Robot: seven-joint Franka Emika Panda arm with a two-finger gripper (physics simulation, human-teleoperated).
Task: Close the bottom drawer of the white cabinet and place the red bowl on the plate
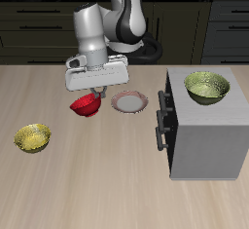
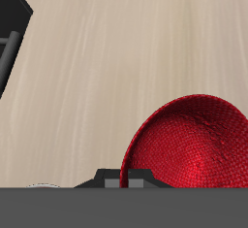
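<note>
Wooden table (image 1: 97, 189) bearing white cabinet (image 1: 204, 135); bottom drawer (image 1: 161, 135) apparently shut; gripper (image 1: 94, 90) clamped on tilted red bowl (image 1: 87, 104), just beside plate (image 1: 128, 101); placement on plate outstanding.

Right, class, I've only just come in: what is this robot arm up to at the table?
The arm's claw is at the red bowl, which sits tilted just beside the plate, not on it. The claw grips the rim. On the white cabinet all three drawer fronts look flush, so the bottom drawer seems closed. One yellow-green bowl sits on the cabinet, another on the table.
</note>
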